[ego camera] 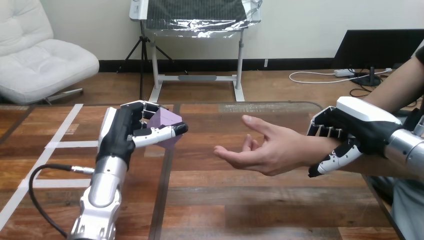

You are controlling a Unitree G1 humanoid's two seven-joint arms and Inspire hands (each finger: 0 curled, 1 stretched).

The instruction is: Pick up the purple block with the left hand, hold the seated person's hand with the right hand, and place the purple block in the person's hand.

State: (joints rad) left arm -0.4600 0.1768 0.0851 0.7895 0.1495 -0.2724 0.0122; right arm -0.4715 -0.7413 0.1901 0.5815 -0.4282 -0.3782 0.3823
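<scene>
My left hand (122, 132) is raised over the table's left half, its fingers and thumb curled round the purple block (166, 122), which pokes out to the right of the palm. The person's hand (260, 150) reaches in from the right, palm up and open, fingers pointing left, a short gap to the right of the block. My right hand (357, 130) sits at the person's wrist (320, 150), fingers curled over its top and thumb under it.
White tape lines (60, 145) mark the wooden table (240, 200) at the left. A black cable (42, 172) loops beside my left forearm. The person's forearm reaches in over the table's right half.
</scene>
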